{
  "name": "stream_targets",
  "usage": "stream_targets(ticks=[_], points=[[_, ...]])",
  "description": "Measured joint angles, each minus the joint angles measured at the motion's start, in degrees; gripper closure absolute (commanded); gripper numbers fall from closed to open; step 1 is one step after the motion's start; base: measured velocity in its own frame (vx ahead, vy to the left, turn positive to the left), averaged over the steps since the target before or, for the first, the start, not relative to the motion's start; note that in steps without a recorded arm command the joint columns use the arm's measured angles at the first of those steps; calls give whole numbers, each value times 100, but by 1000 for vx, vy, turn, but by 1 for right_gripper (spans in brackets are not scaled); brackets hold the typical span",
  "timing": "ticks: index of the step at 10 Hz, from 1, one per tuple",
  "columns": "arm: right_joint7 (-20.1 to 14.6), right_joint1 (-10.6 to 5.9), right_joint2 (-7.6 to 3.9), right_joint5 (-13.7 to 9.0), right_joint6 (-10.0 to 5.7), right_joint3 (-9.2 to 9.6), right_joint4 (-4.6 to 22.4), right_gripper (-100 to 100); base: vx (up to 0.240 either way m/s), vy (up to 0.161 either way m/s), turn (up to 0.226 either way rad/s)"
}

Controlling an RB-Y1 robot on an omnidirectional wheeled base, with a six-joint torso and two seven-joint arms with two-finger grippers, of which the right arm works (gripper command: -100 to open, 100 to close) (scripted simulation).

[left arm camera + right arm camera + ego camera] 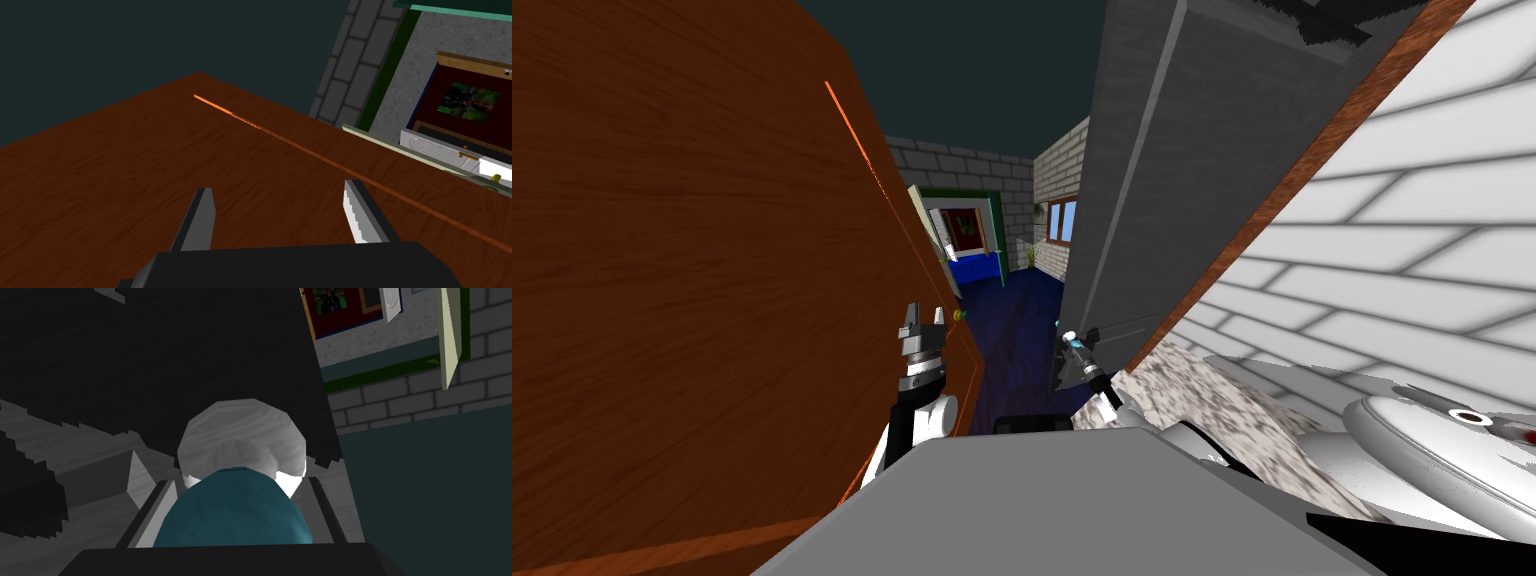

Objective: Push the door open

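Grey door has its knob clamped in the right claw; left claw gapes by brown panel.

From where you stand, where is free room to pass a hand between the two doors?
Free: the gap over the dark blue floor, bordered by the brown door and the grey door. Crowded: the left gripper, open, by the brown door's edge; the right gripper at the grey door's knob.

Ahead of you: grey brick walls, dark blue floor, window on the right wall, green-framed doorway at far end.
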Motion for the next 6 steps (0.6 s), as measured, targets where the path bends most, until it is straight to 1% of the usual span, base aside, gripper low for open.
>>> stream_targets(ticks=[2, 3, 5, 6], points=[[-258, 32, 10, -51, 36, 33, -74, 100, 42, 1, -29], [-414, 3, 39, -99, 22, 56, -21, 100, 39, 8, -15], [-681, -11, 56, -161, 22, 91, -19, 100, 36, 9, -25], [-781, 11, 61, -184, 48, 101, -76, 100, 38, 6, -27]])
